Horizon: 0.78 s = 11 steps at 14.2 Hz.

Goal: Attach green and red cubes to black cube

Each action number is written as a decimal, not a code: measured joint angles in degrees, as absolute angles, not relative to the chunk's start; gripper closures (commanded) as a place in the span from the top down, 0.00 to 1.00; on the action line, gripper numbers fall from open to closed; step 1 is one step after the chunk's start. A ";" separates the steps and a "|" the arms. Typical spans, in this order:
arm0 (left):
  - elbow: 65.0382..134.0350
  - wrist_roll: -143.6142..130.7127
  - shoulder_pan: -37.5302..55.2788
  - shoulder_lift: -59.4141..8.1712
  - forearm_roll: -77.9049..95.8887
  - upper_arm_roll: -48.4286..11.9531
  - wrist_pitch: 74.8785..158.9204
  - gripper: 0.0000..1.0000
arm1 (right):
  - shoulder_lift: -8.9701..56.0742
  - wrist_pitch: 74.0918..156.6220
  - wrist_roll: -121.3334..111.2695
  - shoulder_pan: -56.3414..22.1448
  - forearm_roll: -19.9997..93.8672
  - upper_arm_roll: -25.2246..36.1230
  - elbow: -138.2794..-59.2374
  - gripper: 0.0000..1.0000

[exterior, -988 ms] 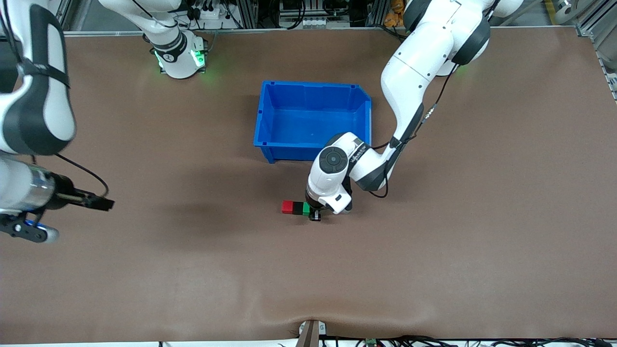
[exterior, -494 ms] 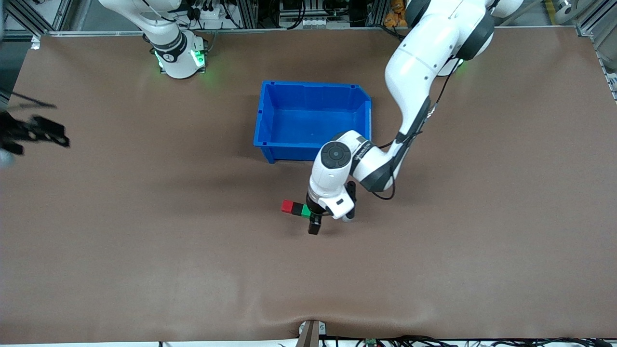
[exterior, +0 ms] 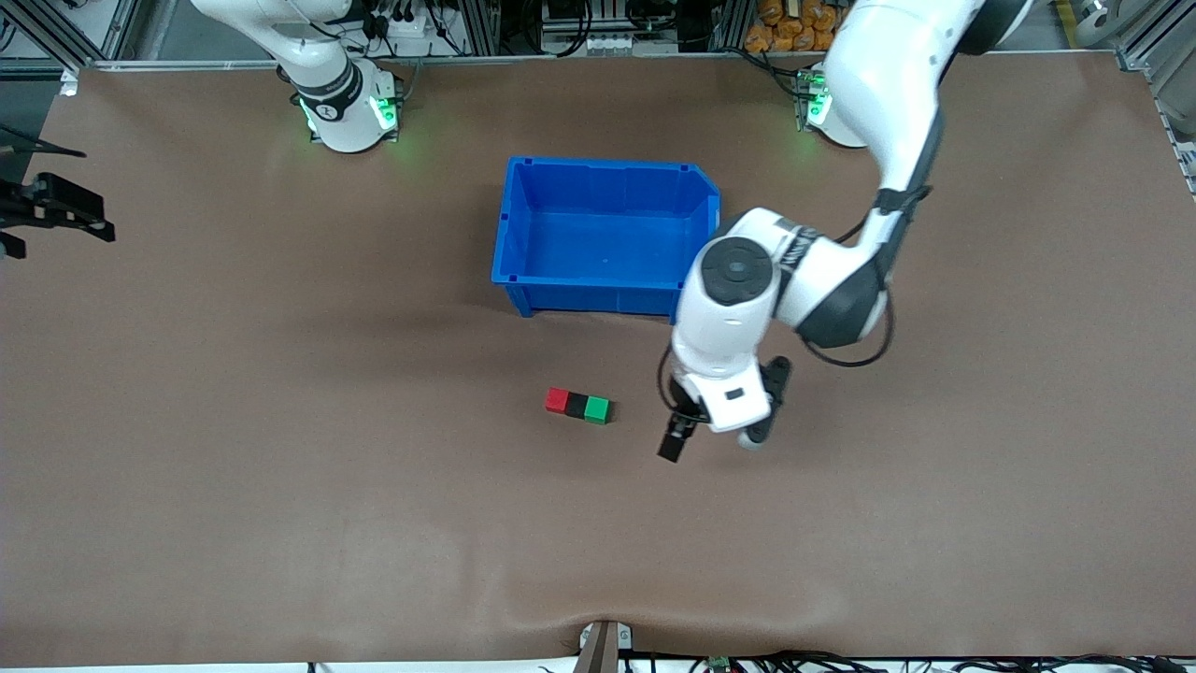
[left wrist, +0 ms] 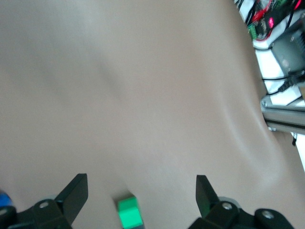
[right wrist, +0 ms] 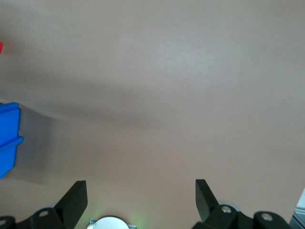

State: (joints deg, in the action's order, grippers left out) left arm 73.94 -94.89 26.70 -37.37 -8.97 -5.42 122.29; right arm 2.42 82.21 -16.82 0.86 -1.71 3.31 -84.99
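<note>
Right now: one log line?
cubes: red cube + black cube + green cube joined | left gripper: open, raised | right gripper: open

**Free room and obstacles on the table**

We list one low obstacle near the table's middle: the red cube [exterior: 557, 400], black cube [exterior: 576, 405] and green cube [exterior: 598, 409], touching in a row. The blue bin [exterior: 607, 234] stands farther from the front camera, apart from the row, with a bare strip of table [exterior: 374, 523] between them. The left gripper [exterior: 685, 432], fingers spread, hangs high over the table off past the row's green end, leaving entry from there free. The right gripper [exterior: 56, 207], fingers also spread, waits over the table edge at its own arm's end. We find the red end and the nearer side of the row unobstructed.
</note>
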 measured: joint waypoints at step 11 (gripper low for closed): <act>103.17 -50.14 7.42 -7.30 -4.34 -6.96 118.34 1.00 | -0.03 80.07 -16.83 0.86 -1.70 3.91 -84.05 1.00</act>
State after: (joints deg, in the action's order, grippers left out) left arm 103.17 -50.14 7.42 -7.30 -4.34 -6.96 118.34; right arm -0.03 80.07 -16.83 0.86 -1.70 3.91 -84.05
